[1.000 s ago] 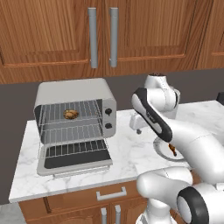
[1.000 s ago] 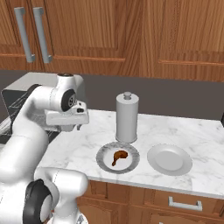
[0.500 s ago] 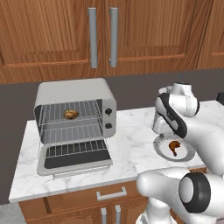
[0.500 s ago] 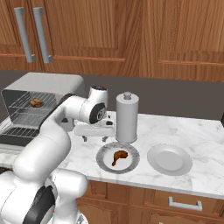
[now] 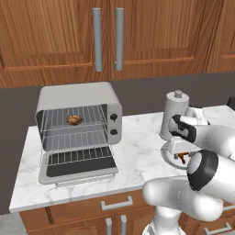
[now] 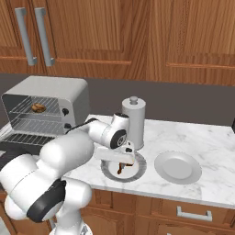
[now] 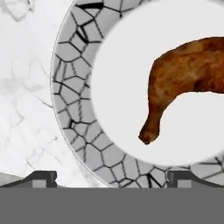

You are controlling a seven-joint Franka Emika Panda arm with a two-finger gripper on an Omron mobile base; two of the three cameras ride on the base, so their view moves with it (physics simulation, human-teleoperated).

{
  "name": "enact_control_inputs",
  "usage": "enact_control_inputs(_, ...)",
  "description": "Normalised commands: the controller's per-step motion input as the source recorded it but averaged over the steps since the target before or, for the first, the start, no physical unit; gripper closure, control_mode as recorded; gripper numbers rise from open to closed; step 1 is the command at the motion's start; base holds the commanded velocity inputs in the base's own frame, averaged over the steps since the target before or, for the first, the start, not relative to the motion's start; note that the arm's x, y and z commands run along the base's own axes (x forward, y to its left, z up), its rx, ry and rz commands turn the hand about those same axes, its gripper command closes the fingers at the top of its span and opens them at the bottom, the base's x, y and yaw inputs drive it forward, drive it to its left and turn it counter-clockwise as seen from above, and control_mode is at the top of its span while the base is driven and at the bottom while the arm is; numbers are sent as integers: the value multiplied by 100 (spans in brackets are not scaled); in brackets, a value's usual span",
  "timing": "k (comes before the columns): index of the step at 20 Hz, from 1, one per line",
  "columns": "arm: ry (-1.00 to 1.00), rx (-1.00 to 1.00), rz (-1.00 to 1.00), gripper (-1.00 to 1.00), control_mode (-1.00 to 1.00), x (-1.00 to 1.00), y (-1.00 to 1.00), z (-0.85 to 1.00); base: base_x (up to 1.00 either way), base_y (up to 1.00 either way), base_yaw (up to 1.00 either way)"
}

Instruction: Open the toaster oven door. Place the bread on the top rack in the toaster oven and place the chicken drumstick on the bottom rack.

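Observation:
The silver toaster oven (image 5: 78, 103) stands with its door (image 5: 80, 170) folded down. The bread (image 5: 74, 120) lies on its top rack, and shows as well in the right base view (image 6: 38, 108). The chicken drumstick (image 7: 186, 81) lies on a crackle-rimmed plate (image 7: 72, 92), with its thin end pointing toward my fingertips (image 7: 41, 177). My gripper (image 7: 112, 179) hangs open just above that plate, with nothing between the jaws. From the base it sits over the drumstick (image 6: 121, 168), gripper (image 6: 120, 160) pointing down, right of the oven (image 6: 46, 108).
A tall white canister (image 6: 133, 121) stands right behind the drumstick plate (image 6: 137, 172). An empty grey plate (image 6: 178, 167) lies to its right. Wooden cabinets hang above the marble counter (image 5: 137, 156).
The arm has swung right from the oven side to the drumstick plate and come down low over it. The jaws stayed open. Bread and oven have not moved.

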Motion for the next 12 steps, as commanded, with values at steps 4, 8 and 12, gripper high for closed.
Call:
enact_control_inputs(4, 3, 0, 0, -100, -100, 39, -1, -30, 0, 0, 0)
enact_control_inputs(8, 0, 0, 0, -100, -100, 39, -34, -18, 0, 0, 0)
enact_control_inputs(12, 0, 0, 0, -100, -100, 25, -36, -32, 0, 0, 0)
